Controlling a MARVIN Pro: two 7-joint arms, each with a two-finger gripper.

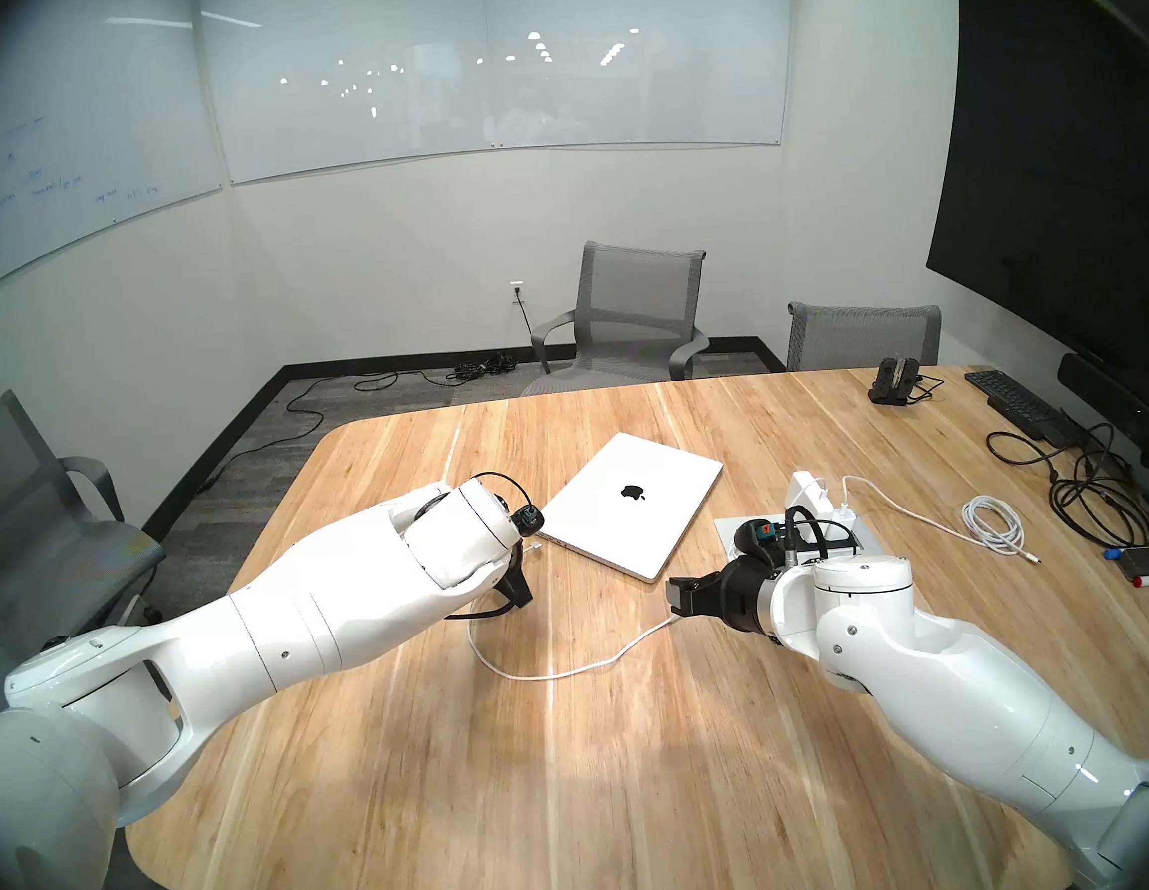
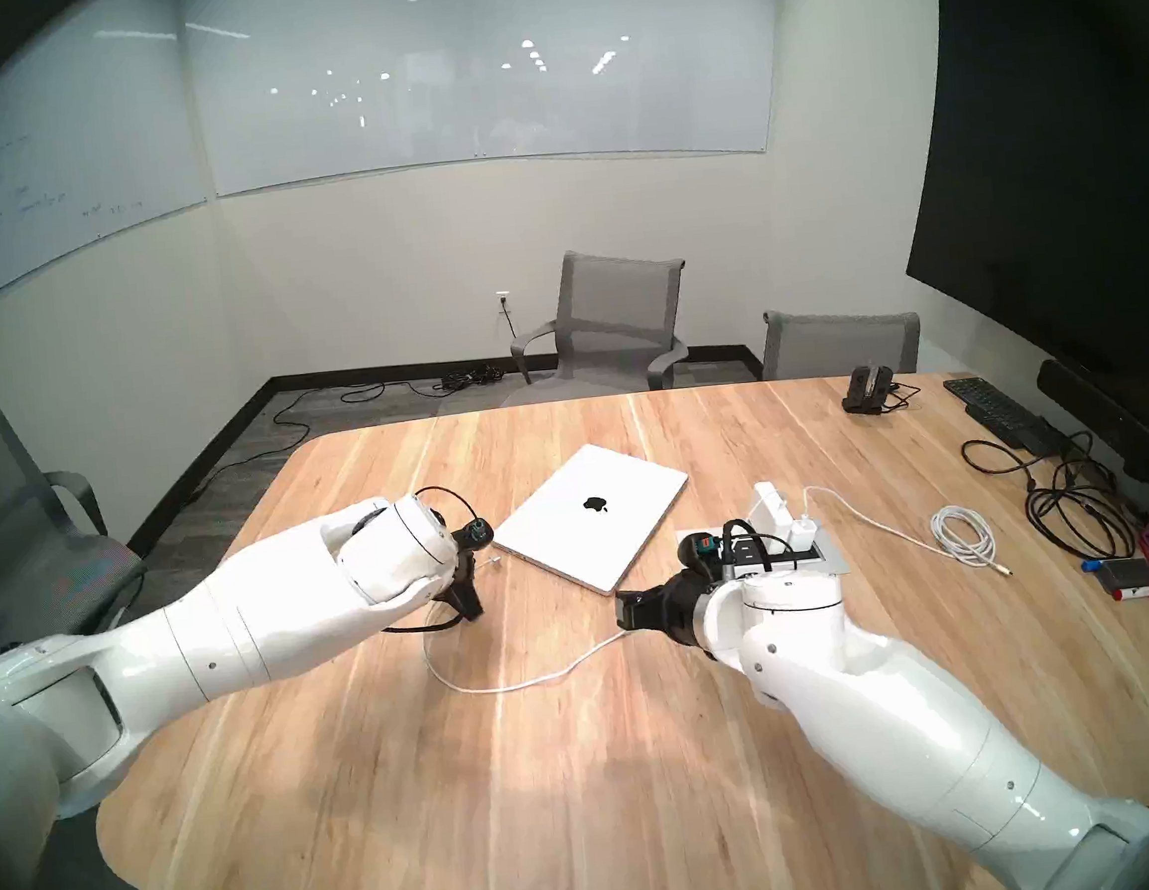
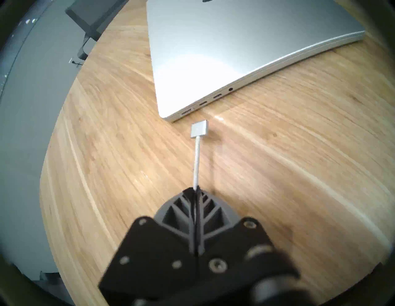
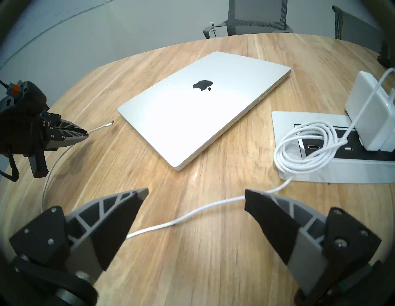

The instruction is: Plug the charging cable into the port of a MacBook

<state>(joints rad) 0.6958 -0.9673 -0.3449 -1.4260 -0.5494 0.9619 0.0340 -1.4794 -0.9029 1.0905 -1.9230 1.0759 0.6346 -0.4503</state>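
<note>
Pinching the cable (image 3: 196,162) just behind its plug (image 3: 199,128), the left fingers (image 3: 196,190) hovered near the MacBook (image 3: 235,53), needing alignment with its port (image 3: 186,111); right fingers (image 4: 195,198) hung open.

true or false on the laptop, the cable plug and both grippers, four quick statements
1. The MacBook lies closed on the table. True.
2. The charging cable plug is seated in a port. False: it is just short of the laptop's edge.
3. The left gripper is shut on the charging cable. True.
4. The right gripper grips the white charger brick. False: it is open and holds nothing; the cord only runs beneath it.
</note>
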